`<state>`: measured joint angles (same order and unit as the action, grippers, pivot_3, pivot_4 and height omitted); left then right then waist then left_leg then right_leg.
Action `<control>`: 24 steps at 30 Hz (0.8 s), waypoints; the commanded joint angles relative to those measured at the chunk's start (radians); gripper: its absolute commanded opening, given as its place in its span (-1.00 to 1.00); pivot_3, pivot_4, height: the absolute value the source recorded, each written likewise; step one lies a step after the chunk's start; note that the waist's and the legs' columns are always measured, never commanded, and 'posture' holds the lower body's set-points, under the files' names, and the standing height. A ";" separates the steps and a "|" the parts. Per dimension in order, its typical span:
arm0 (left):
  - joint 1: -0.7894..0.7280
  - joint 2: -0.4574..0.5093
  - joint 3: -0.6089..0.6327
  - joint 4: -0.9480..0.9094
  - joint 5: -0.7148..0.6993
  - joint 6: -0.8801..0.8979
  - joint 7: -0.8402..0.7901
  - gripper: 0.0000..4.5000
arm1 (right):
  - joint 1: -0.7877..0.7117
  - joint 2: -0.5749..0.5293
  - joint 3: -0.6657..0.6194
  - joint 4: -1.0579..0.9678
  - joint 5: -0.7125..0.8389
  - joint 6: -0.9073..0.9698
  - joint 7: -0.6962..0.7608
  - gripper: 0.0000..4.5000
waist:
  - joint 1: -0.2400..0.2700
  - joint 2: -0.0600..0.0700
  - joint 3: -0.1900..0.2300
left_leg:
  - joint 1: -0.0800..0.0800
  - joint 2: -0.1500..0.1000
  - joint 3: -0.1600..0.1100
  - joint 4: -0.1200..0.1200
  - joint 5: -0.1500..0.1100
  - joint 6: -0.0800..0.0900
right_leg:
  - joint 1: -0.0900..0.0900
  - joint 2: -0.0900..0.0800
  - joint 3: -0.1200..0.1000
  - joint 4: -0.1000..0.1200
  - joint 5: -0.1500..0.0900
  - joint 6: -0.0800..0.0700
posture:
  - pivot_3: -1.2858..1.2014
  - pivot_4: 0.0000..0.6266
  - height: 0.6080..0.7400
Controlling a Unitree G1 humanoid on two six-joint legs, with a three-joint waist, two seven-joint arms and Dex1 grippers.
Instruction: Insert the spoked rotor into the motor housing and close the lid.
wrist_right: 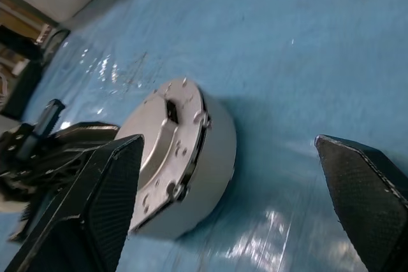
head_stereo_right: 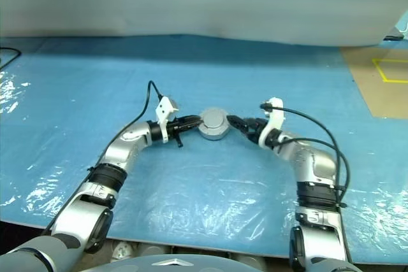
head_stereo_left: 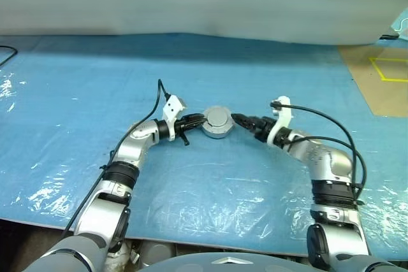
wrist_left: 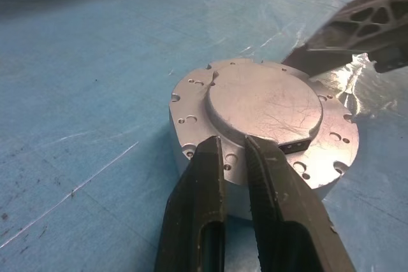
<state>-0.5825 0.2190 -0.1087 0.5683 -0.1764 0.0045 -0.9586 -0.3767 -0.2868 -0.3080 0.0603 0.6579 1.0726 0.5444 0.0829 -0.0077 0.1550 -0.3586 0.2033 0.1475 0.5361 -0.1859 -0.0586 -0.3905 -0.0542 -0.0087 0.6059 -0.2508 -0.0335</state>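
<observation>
Covering the whole work surface is one blue plastic sheet (head_stereo_left: 210,176), and a single silver can (head_stereo_left: 217,122) sits on it between the two arms. One lid (wrist_left: 264,103) lies flat on top of the can, its smooth raised face up and small bolt holes around the rim. The wheel with spokes cannot be seen, so whether it is inside cannot be told.

The right gripper (wrist_right: 239,176) has its two fingers spread wide, one finger (wrist_right: 105,202) just beside the can's top edge and the other well out over bare sheet; it holds nothing, and the can lies close in front of it, toward the near finger.

The left gripper (wrist_left: 233,151) has its two fingers (wrist_left: 207,183) nearly pressed together, a narrow slit between them, tips resting at the lid's rim on the side nearest that arm. Whether they pinch anything cannot be told.
</observation>
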 commanded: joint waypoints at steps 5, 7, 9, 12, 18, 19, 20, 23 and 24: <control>0.032 0.004 -0.016 -0.026 0.011 0.014 0.001 -0.73 | 0.067 0.040 0.032 -0.047 0.096 0.109 -0.008 0.99 | 0.001 0.000 0.000 | 0.003 0.001 0.000 0.000 0.000 0.000 | 0.002 0.000 0.000 0.000 0.000 -0.001 | 0.03 -0.52 1.00; 0.030 0.005 -0.015 -0.024 0.011 0.014 0.001 -0.73 | 0.072 0.065 0.050 -0.041 0.091 0.097 -0.022 0.99 | 0.000 0.000 0.000 | 0.004 0.001 0.001 0.000 0.000 0.000 | 0.002 0.000 0.000 0.000 -0.001 -0.001 | 0.03 -0.52 1.00; 0.023 0.007 -0.014 -0.017 0.013 0.012 0.001 -0.73 | 0.069 0.091 0.067 -0.023 0.081 0.078 -0.033 0.99 | 0.000 0.000 0.000 | 0.006 0.001 0.001 0.000 0.000 0.000 | 0.004 0.000 0.000 0.000 -0.001 -0.002 | 0.03 -0.52 1.00; 0.015 0.012 -0.013 -0.008 0.015 0.009 -0.001 -0.73 | 0.045 0.127 0.069 0.010 0.076 0.041 -0.051 0.99 | -0.001 0.000 0.000 | 0.006 0.002 0.001 0.000 0.000 0.000 | 0.004 -0.001 0.000 0.000 -0.003 -0.006 | 0.03 -0.52 1.00; 0.014 0.016 -0.016 -0.010 0.015 0.012 -0.005 -0.73 | 0.012 0.172 0.066 0.044 0.077 -0.022 -0.081 0.99 | -0.007 0.000 0.000 | 0.007 0.002 0.001 0.000 0.000 0.000 | 0.004 -0.001 0.001 0.000 -0.003 -0.006 | 0.03 -0.52 1.00; 0.014 0.017 -0.017 -0.012 0.016 0.013 -0.006 -0.73 | 0.011 0.177 0.064 0.044 0.080 -0.028 -0.087 0.99 | -0.008 0.000 0.000 | 0.007 0.002 0.001 0.000 0.000 0.000 | 0.004 -0.001 0.001 0.000 -0.003 -0.006 | 0.03 -0.52 1.00; 0.015 0.017 -0.018 -0.013 0.016 0.013 -0.007 -0.73 | 0.012 0.181 0.064 0.044 0.082 -0.031 -0.091 0.99 | -0.009 0.000 0.000 | 0.007 0.002 0.001 0.000 0.000 0.000 | 0.004 -0.001 0.001 0.000 -0.003 -0.006 | 0.03 -0.52 1.00; 0.015 0.019 -0.019 -0.014 0.016 0.014 -0.009 -0.73 | 0.021 0.190 0.061 0.043 0.087 -0.042 -0.099 0.99 | -0.011 0.000 0.000 | 0.007 0.002 0.002 0.000 0.000 0.000 | 0.004 -0.001 0.001 0.000 -0.003 -0.006 | 0.03 -0.52 1.00; 0.015 0.019 -0.020 -0.014 0.017 0.014 -0.010 -0.73 | 0.024 0.191 0.061 0.041 0.089 -0.044 -0.101 0.99 | -0.011 0.000 0.000 | 0.007 0.002 0.002 0.000 0.000 0.000 | 0.004 -0.001 0.001 0.000 -0.003 -0.006 | 0.03 -0.52 1.00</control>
<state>-0.5678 0.2361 -0.1107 0.5518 -0.1733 0.0092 -0.9584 -0.3646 -0.1047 -0.2543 0.0912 0.7488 1.0320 0.4567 0.0719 -0.0074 0.1548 -0.3514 0.2052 0.1491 0.5363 -0.1859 -0.0586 -0.3867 -0.0552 -0.0076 0.6061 -0.2542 -0.0394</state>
